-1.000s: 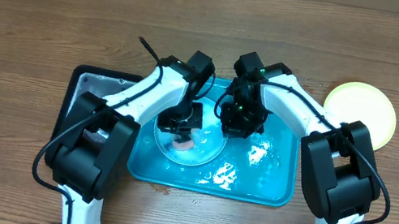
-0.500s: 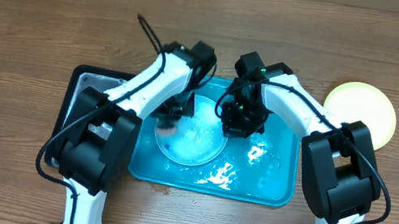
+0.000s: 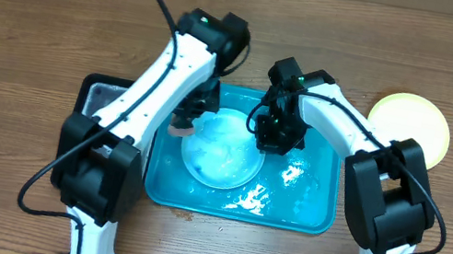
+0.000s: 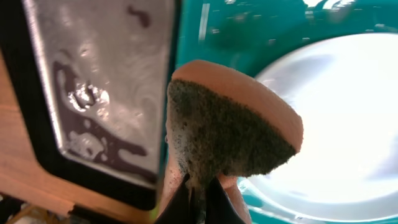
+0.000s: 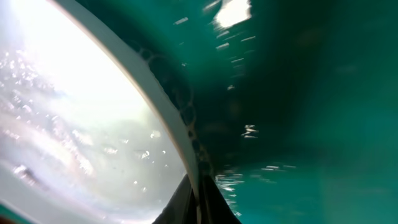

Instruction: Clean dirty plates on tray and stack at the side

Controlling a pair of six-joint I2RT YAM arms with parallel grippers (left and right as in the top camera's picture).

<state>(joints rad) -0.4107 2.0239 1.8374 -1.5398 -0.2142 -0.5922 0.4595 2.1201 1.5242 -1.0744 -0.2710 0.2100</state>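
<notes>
Turquoise tray [image 3: 310, 212] sits mid-desk, wet and glossy, with glare patches on its right half. One plate [image 3: 222, 154] lies in it, left of centre: white centre, pale blue rim, covered in water and foamy streaks. No dark smears visible on it from overhead.

Right fingers [image 5: 199, 202] are closed on that plate's rim. The right wrist view shows the rim edge running straight down into them, white plate face on the left and tray floor on the right. From overhead, this grip is on the plate's upper-right edge [image 3: 268, 144].

Left fingers [image 4: 198, 202] are clamped on a sponge [image 4: 233, 127], orange body with the dark green scouring face towards the camera. The sponge hangs over the tray's left side at the plate's left rim. Can't tell if it touches the plate or the tray.

Second plate [image 3: 410, 125], yellow-green rim and pale centre, lies flat on the wooden desk [image 3: 40, 19] off the tray's far-right corner, apart from the tray.

Small black tray [image 3: 101, 94] butts against the turquoise tray's left edge. Its grey inner surface is wet, with dark puddle marks in the left wrist view. The left arm crosses above it.
</notes>
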